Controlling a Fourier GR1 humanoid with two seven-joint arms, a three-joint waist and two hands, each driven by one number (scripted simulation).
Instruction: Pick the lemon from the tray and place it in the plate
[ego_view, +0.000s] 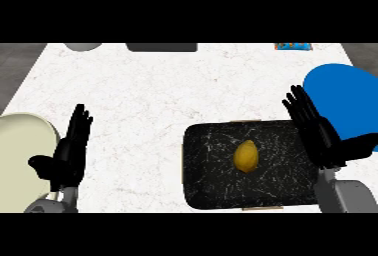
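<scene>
Tray (214, 170): black, white-flecked, at the bench's near edge, right of centre; the item nearest you. Holds one thing only.

Lemon (246, 156): yellow, lying on its side at the tray's middle, clear of the rim, touched by neither hand. Not yet picked.

Right robot hand (325, 142): open, fingers straight and pointing away from you, over the tray's right edge, between lemon and blue plate. Holds nothing. You probably have it here because it is the hand nearer both lemon and plate.

Blue plate (343, 95): right of the tray, partly behind the right robot hand. The short carry makes it your likely target.

Left robot hand (63, 157): open, fingers up, resting at the view's left, holding nothing.

Cream plate (22, 160): far left, just beside the left robot hand, well apart from the lemon.

Bench (148, 85): white marbled top, carrying all of the above.
</scene>
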